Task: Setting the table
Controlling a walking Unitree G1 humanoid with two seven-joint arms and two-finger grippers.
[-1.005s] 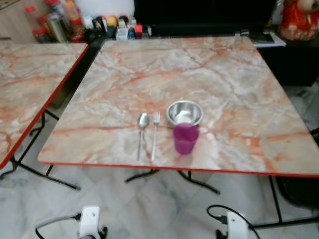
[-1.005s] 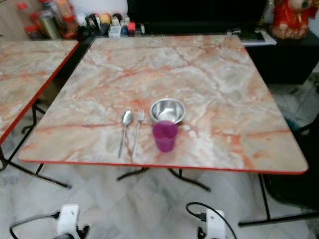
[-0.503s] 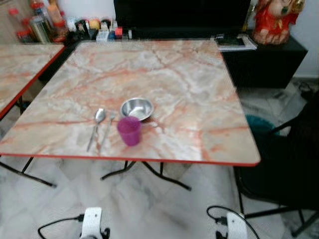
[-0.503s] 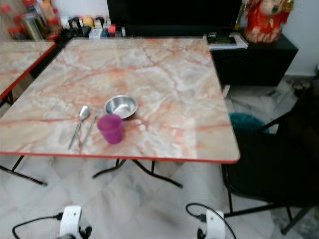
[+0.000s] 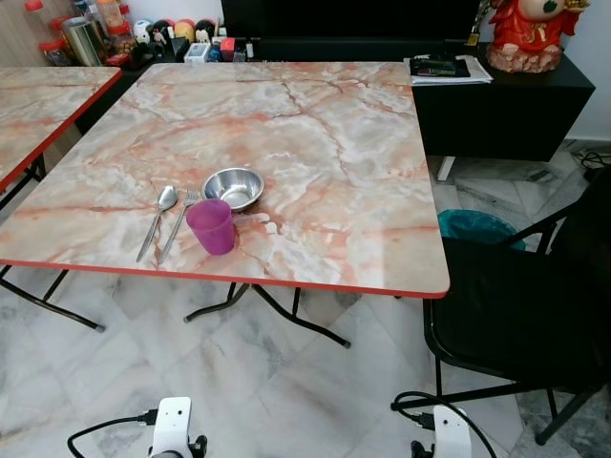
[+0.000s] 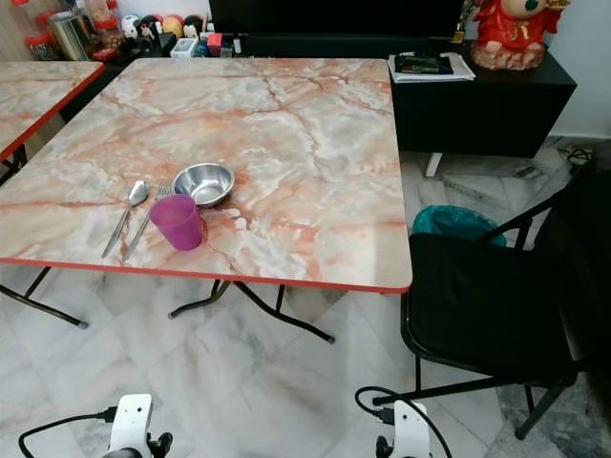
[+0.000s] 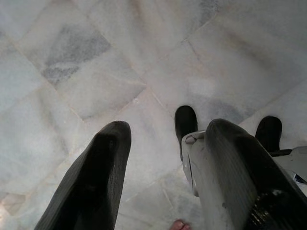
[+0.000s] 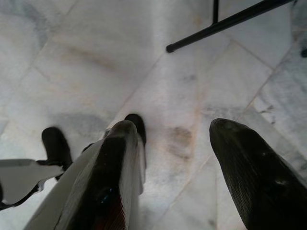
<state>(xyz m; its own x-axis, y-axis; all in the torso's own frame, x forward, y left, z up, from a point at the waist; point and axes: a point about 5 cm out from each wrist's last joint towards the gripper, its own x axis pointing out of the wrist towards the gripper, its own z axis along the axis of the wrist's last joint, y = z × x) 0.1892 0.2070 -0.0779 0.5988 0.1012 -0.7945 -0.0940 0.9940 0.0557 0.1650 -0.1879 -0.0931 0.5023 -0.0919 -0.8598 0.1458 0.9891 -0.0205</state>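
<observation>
Both pincers hang spread; steel bowl and purple cup look empty.

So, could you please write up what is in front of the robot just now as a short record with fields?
surface: marble-patterned table with a red edge
place setting: near the table's front edge, toward the robot's left
cup: purple cup, upright, in front of the bowl
bowl: steel bowl, upright
cutlery: fork and spoon, side by side left of the cup
seating: black chair at the table's right
left end effector: open, hanging over the floor
right end effector: open, hanging over the floor
</observation>
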